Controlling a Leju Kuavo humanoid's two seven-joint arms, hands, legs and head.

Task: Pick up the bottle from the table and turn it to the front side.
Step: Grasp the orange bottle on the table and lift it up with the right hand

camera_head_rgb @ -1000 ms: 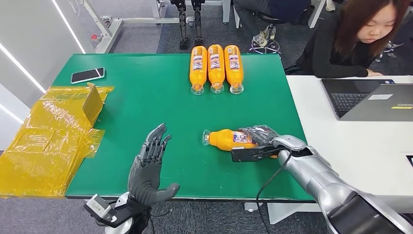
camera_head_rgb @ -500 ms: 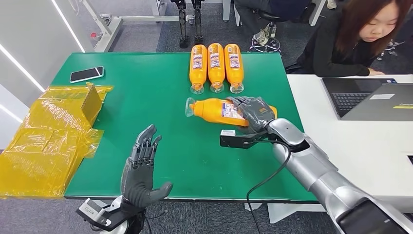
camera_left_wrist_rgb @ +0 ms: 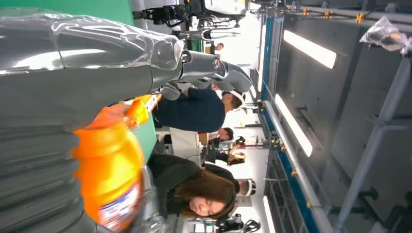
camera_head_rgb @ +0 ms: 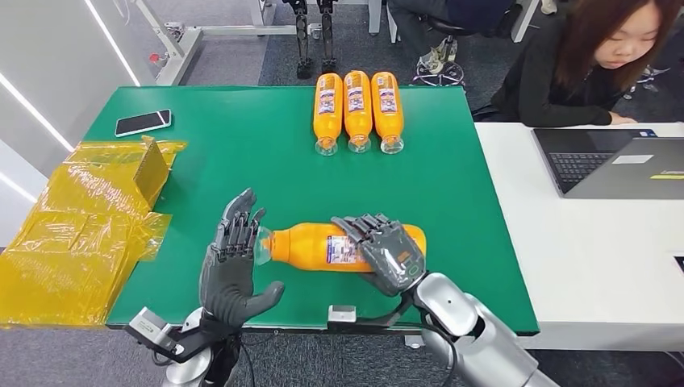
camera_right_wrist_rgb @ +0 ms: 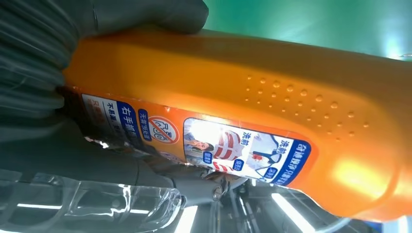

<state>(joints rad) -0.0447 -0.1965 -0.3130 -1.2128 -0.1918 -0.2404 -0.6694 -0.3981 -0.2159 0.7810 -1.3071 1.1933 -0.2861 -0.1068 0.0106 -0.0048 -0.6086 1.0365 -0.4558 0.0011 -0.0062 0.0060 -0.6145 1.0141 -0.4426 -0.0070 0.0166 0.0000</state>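
My right hand grips an orange bottle around its labelled middle and holds it level above the front part of the green table. The bottle's clear cap end points toward my left hand. That hand stands upright with its fingers spread and holds nothing. The cap end is right at its fingers, and I cannot tell whether they touch. The left wrist view has the orange bottle close against the hand. In the right wrist view the bottle shows its label, with dark fingers wrapped around it.
Three more orange bottles lie side by side at the table's far edge. A phone lies far left, and yellow plastic bags spill over the left edge. A person sits at the white table with a laptop.
My right hand lifted the bottle, swung it up toward the back, then brought it left and forward to the front. The left hand moved slightly; the cap end now meets its fingers.
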